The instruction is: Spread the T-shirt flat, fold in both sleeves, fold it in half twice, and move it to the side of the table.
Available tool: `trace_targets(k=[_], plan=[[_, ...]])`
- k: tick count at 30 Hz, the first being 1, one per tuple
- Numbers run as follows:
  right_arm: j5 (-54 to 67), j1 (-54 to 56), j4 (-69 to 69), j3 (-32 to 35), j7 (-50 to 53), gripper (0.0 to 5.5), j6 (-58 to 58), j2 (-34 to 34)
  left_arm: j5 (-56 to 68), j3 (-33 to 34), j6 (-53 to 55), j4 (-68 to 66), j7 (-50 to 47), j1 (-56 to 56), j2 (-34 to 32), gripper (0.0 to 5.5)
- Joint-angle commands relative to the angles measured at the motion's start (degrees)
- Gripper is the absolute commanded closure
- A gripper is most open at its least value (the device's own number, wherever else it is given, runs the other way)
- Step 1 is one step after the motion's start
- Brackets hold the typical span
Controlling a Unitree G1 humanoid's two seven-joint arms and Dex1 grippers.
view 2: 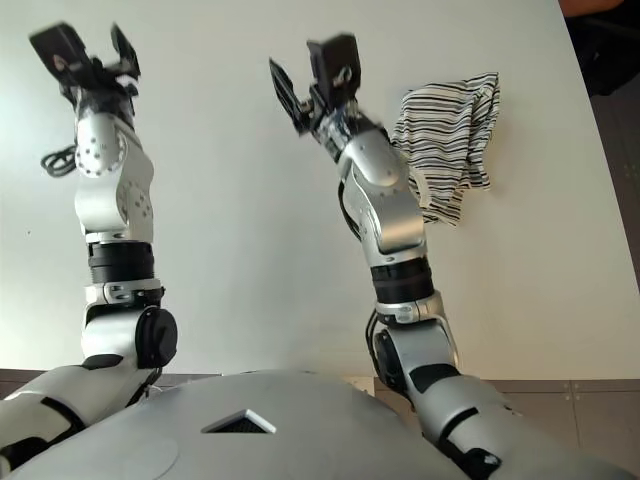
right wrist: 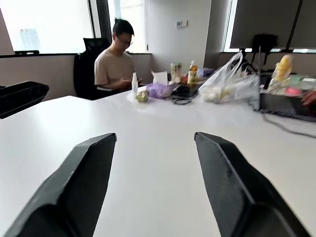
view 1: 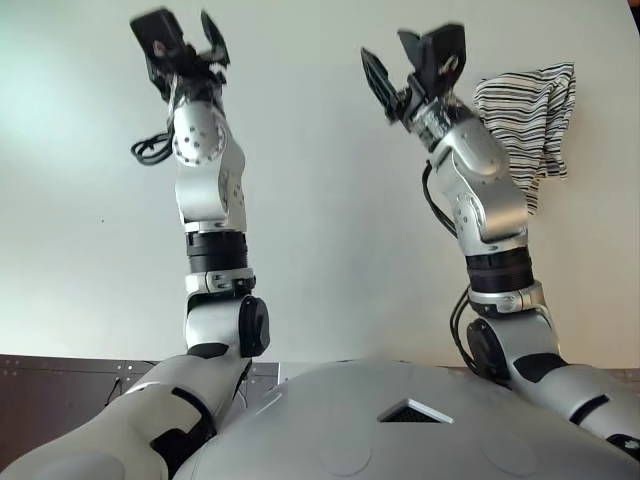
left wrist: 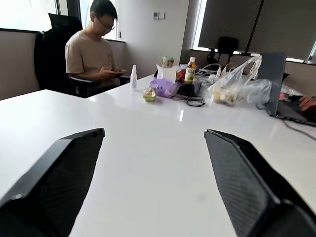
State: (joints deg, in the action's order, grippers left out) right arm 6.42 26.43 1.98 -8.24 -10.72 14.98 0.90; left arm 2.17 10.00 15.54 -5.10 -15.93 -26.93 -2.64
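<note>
Left eye view: bunched striped T-shirt (view 1: 530,120)

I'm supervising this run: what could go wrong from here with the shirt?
The T-shirt lies bunched, so the right gripper, jaws open, may pinch several layers at once. It sits off to the robot's right on the table, far from the left gripper; two-handed spreading may need a long reach.
</note>
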Motion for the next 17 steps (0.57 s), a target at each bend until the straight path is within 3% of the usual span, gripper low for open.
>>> trace_targets(k=[1, 4, 7, 10, 17], plan=[[-11.09, 11.60, -0.05, -1.88, 16.28, 2.59, -4.14, 7.23, -6.28, -8.29, 2.02, 13.18, -4.60, -2.27, 6.09, 1.76], [-21.57, 16.08, 4.13, -3.63, 31.21, 2.59, -9.31, 11.01, -7.28, -9.78, -0.31, 12.44, -8.00, -4.04, 11.35, 1.76], [-22.96, 16.66, 7.87, -2.81, 36.72, 2.59, -11.46, 11.67, -8.21, -8.19, -16.39, 9.15, -12.22, -4.38, 13.39, 1.76], [-21.17, 17.50, 10.83, -0.93, 39.67, 2.59, -12.16, 12.38, -8.72, -9.00, -25.51, 5.99, -14.29, -4.44, 15.70, 1.76], [-21.11, 19.09, 11.55, -2.28, 41.76, 2.59, -18.52, 11.82, -10.30, -12.13, -34.55, 3.90, -11.40, -7.94, 13.23, 1.76]])
